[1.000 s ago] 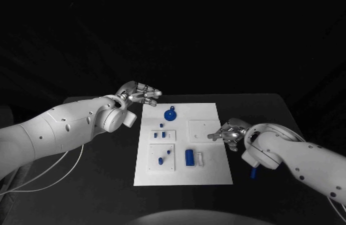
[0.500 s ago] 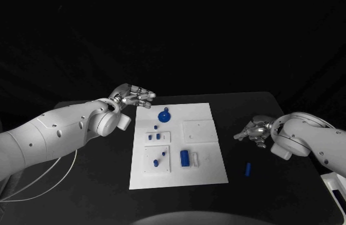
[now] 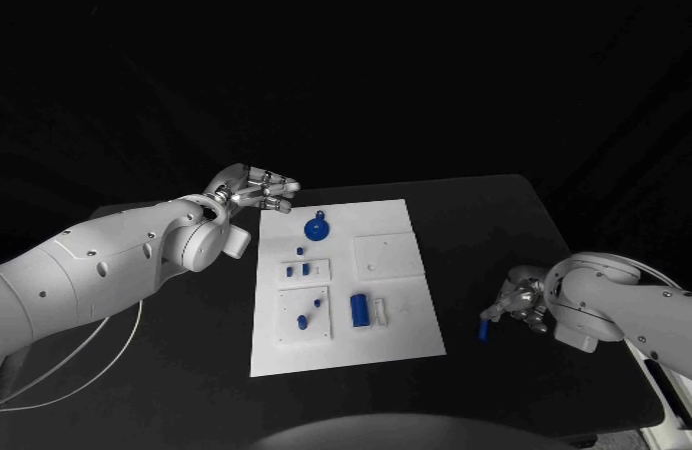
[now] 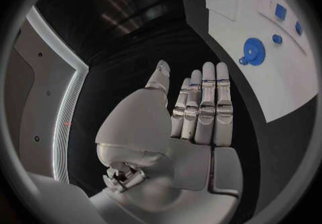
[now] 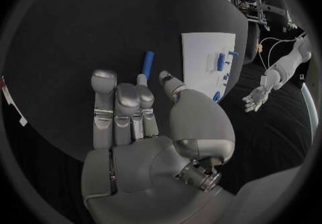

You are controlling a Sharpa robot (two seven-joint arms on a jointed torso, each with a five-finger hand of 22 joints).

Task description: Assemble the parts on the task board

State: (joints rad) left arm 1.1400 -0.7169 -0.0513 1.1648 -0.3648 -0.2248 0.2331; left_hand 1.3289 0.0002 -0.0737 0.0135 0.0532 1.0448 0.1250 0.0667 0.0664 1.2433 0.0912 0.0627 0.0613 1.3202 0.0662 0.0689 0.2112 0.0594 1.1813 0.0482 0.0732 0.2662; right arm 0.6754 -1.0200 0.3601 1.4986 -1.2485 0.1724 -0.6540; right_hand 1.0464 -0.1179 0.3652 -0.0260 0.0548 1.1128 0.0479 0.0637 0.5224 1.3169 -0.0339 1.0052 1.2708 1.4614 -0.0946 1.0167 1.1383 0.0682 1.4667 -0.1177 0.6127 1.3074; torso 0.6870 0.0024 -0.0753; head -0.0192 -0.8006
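On the black tabletop (image 3: 476, 220) the white task board (image 3: 418, 315) lies in the middle, and the two arms flank it. The left hand (image 3: 257, 188) hovers off the board's far left corner, fingers straight and side by side, holding nothing. The right hand (image 3: 521, 305) sits low, well right of the board, fingers apart and empty, its fingertips just beside a loose blue peg (image 3: 483, 327) lying flat on the tabletop, off the board. The board carries three raised plates: one holds two small blue pieces (image 3: 297, 267), another two blue pins (image 3: 306, 317), and the third looks bare. A blue cylinder (image 3: 359, 311) rests in a white holder, and a blue disc (image 3: 316, 230) lies near the far edge. The risk, as I judge it, is the peg: it lies flat and round, so a glancing fingertip could roll it away or nudge it farther off.
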